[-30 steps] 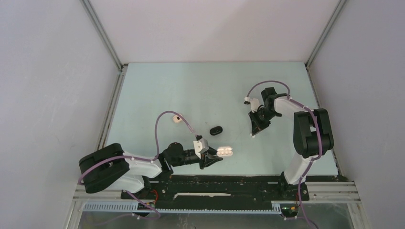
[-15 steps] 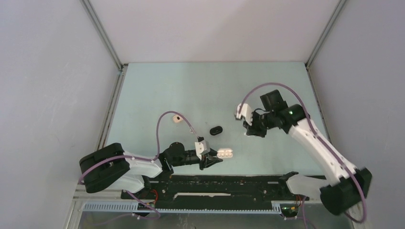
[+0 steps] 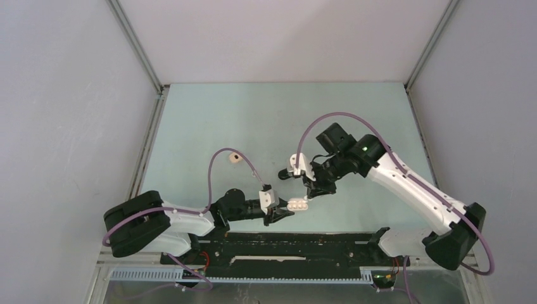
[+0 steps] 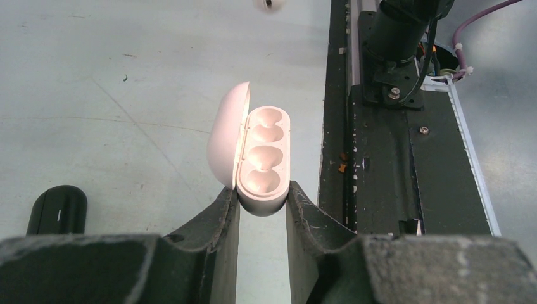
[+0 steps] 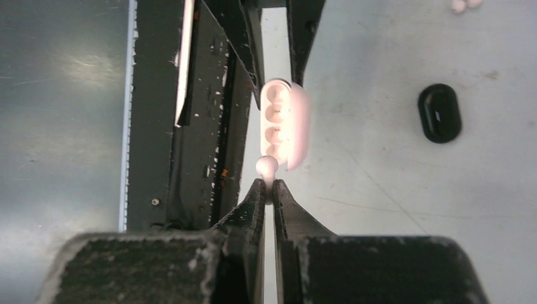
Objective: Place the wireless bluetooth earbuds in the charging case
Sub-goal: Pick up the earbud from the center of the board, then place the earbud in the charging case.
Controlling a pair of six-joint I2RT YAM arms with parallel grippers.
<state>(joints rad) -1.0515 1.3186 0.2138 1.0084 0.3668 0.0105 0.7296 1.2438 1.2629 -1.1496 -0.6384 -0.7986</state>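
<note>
The left gripper (image 4: 261, 197) lies low by the near edge of the table (image 3: 253, 114), its fingers pressed against the two sides of a pale pink charging case (image 4: 265, 149) at the left end. That grip probably serves to steady the case. It leaves the wells facing up and free of the fingers, and the lid (image 4: 226, 142) stands open along the far side, out of the way. Both wells look empty. The right gripper (image 5: 269, 187) reaches in from the right, in line with the length of the case. Its jaws are nearly closed and pinch a tiny pale earbud (image 5: 266, 167) by its lower part, so the rounded head sticks out past the tips, ready to be set down first. In the right wrist view the earbud sits just beside the right end of the case, but the left wrist view shows a gap, so it is near and not yet in a well. A closed black case (image 3: 286, 172) lies on the table a little farther back, untouched. A small pale piece (image 3: 233, 158), perhaps more earbuds, lies further left.
</note>
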